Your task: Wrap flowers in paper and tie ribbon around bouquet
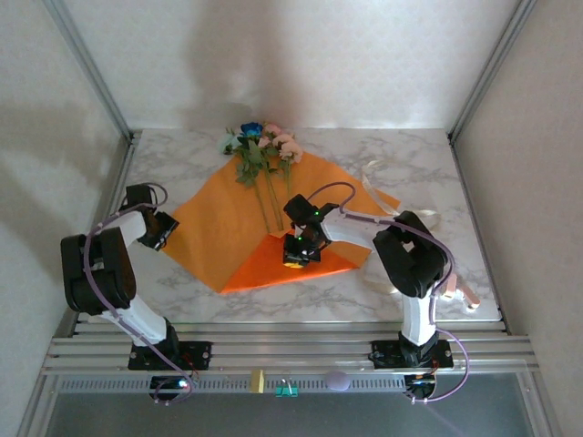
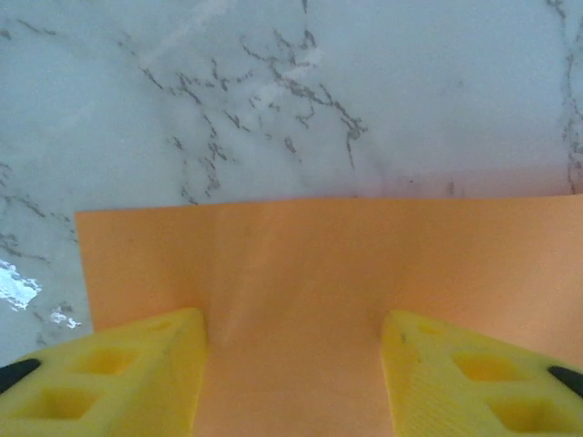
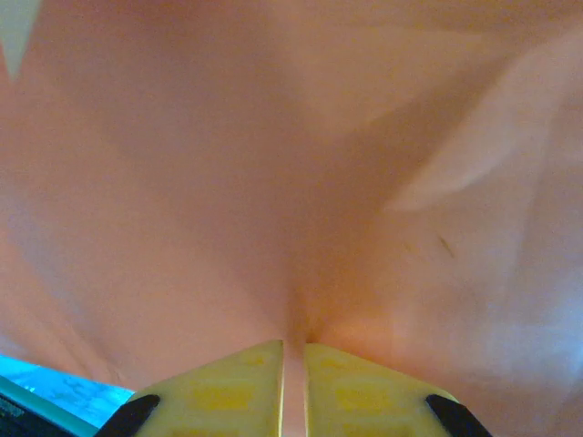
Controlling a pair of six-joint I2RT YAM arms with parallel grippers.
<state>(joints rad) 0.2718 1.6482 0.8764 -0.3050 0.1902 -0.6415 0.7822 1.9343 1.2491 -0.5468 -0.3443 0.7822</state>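
Orange paper (image 1: 219, 228) lies under the flowers (image 1: 264, 150). We see the right gripper (image 3: 293, 353) pinching it tight; the left gripper (image 2: 293, 330) is spread wide over its edge.

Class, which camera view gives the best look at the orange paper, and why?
Top external: it shows nearly the whole paper, flowers lying on it, near corner folded. Left wrist shows one flat edge between open left fingers; right wrist, a fold pinched by right fingers.
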